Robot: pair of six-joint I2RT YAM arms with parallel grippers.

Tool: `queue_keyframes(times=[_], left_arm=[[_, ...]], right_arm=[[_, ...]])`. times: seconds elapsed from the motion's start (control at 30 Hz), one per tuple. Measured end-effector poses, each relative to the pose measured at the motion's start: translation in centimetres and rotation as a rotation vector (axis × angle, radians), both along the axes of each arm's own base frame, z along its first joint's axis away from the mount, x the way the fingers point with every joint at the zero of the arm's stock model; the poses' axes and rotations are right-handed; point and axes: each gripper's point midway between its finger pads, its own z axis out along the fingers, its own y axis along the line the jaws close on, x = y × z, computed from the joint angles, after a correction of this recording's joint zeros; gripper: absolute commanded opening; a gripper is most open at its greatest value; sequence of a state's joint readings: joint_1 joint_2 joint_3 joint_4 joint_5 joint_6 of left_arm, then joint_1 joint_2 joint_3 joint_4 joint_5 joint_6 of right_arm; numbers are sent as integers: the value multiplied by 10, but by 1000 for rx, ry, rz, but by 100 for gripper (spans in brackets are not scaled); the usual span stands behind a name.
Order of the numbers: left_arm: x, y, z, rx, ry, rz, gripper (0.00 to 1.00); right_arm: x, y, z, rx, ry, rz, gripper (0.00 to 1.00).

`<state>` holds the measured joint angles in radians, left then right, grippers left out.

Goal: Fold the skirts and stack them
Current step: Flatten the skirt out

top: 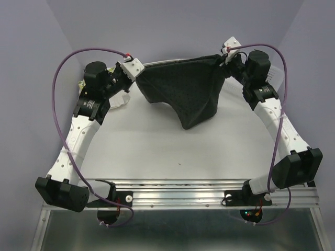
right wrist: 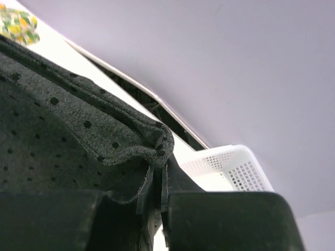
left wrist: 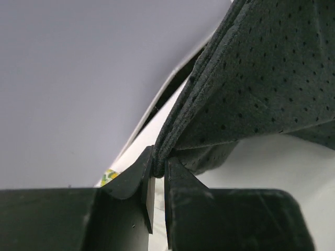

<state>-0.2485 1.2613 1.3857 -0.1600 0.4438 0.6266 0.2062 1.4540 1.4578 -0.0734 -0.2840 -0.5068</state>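
The left gripper and right gripper are each pinching a black skirt corner; shallow edge grips probably risking slip-out if stretched tighter.

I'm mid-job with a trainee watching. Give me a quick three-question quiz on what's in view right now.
1. True or false: only the left jaws grip the black skirt.
2. The white basket stands nearer which arm? A: left. B: right.
3. Fill in: the printed skirt peeking out beside the left arm shows yellow ____.
Key: 1 false, the right jaws pinch its other corner too. 2 B. 3 lemons.
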Motion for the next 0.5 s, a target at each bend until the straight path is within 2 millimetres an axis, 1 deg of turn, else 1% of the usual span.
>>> queue_keyframes(times=[0.07,0.13,0.23,0.33,0.4,0.5], left_arm=[[-6,1,12,2,-41,-8,0],[-11,1,17,13,-59,-17,0],[-12,4,10,32,-27,-10,0],[-9,7,4,49,35,10,0],[-4,8,2,53,58,24,0],[-1,10,-11,53,109,46,0]], right_arm=[[-1,2,9,37,-6,-9,1],[-6,3,16,54,-15,-6,1],[-17,3,18,47,-26,13,1],[-29,5,13,23,-14,45,1],[-32,7,10,9,-8,60,1],[-32,10,0,-12,20,83,1]])
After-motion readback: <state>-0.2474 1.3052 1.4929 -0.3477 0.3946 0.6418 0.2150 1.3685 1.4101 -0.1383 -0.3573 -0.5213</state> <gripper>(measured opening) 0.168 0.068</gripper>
